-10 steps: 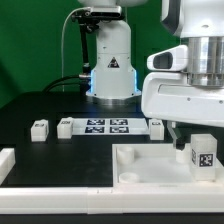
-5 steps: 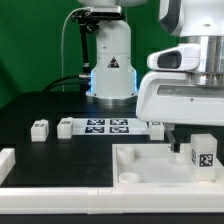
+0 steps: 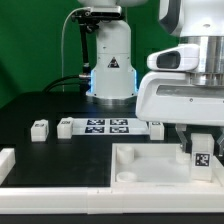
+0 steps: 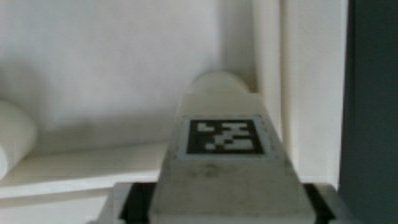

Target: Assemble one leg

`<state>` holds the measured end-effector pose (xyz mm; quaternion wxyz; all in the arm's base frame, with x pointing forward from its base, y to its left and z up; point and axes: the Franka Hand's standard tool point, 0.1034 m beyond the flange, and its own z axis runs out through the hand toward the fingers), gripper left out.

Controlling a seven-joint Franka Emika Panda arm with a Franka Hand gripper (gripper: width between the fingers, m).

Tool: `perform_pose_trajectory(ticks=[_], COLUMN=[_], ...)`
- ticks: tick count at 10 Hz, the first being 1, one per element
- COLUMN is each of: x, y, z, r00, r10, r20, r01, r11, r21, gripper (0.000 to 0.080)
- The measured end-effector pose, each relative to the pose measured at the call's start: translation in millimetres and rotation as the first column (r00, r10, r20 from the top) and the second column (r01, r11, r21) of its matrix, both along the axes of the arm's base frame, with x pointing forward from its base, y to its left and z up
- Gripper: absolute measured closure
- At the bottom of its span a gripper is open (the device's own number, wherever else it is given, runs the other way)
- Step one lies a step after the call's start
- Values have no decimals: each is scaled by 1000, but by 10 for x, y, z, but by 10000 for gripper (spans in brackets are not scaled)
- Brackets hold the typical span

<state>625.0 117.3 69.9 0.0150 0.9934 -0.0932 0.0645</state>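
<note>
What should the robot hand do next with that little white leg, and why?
Probably turn it, to screw it in. The gripper looks shut on the leg, which stands upright at the near right corner of the tray-like piece on the exterior view's right. The wrist view shows the leg close beside a white wall. Whether its bottom is seated cannot be seen.
</note>
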Motion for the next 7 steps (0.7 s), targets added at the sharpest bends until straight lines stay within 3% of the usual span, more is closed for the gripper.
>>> perform_pose_trajectory(ticks=[3, 7], x=[-36, -37], y=[39, 38], z=[-20, -26], r00=[876, 521], r10=[-483, -853], r20=[3, -13], r01=[482, 848], r11=[874, 516], r21=[61, 119], gripper=[508, 508])
